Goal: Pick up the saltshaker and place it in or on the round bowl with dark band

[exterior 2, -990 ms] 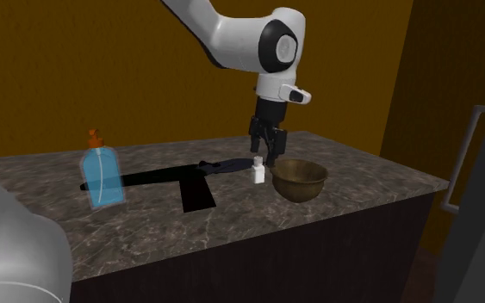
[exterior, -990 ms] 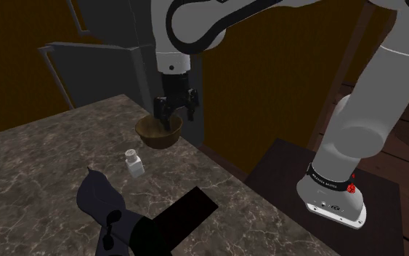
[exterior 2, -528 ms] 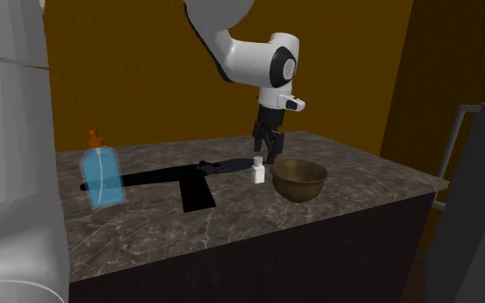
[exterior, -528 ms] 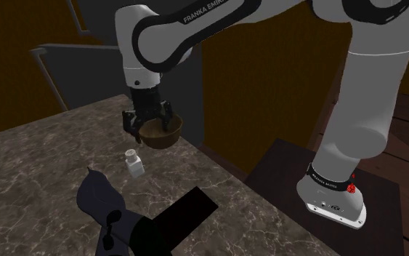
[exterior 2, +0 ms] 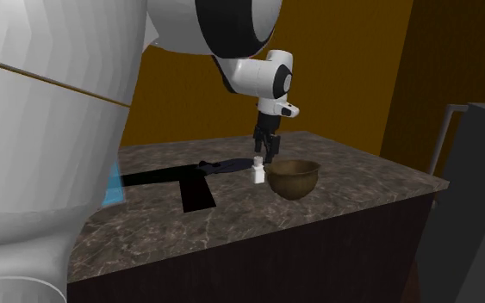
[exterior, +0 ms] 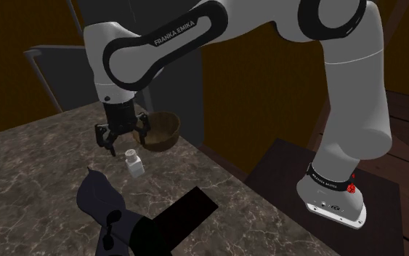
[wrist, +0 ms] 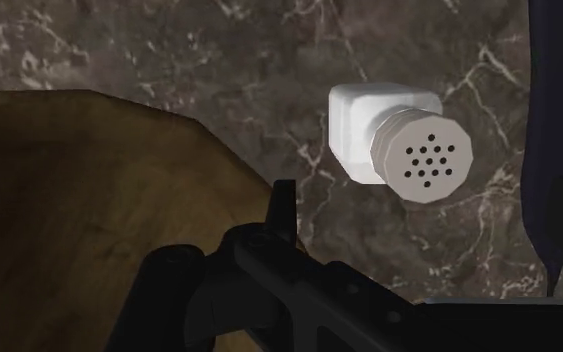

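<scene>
The small white saltshaker point(exterior: 133, 161), upright on the tabletop point(exterior: 35, 160), looks light, rigid and smooth; pinch its squarish body below the cap. The end effector point(exterior: 126, 141) hovers close by, released and empty.

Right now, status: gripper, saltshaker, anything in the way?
Gripper open, empty, hovering beside saltshaker. Saltshaker upright on counter, untouched. Brown bowl close alongside gripper.
</scene>
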